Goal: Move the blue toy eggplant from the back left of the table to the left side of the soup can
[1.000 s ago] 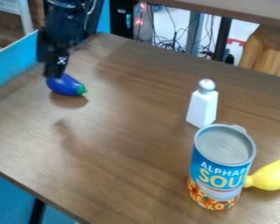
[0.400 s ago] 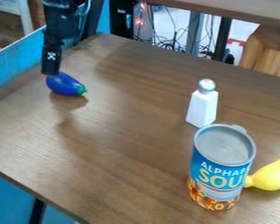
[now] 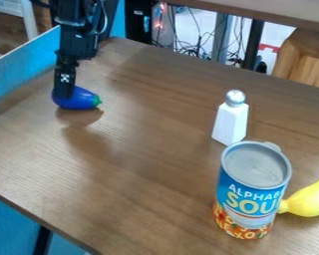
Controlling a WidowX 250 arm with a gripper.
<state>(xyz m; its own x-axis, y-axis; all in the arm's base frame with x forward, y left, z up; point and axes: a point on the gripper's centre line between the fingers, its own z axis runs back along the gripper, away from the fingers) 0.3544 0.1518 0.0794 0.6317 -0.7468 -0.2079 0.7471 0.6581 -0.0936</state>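
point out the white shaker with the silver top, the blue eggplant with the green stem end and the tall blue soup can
White shaker with the silver top [image 3: 230, 123]: camera view, on its white body.
Blue eggplant [image 3: 84, 100]: camera view, on its rounded side.
Blue soup can [image 3: 256, 167]: camera view, on its grey lid.

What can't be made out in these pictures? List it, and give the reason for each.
All in the camera view:
Part of the eggplant: hidden by the end effector.
Right end of the yellow toy: cut off by the right edge.
Upper part of the arm: cut off by the top edge.
Back of the can: hidden by its own front.
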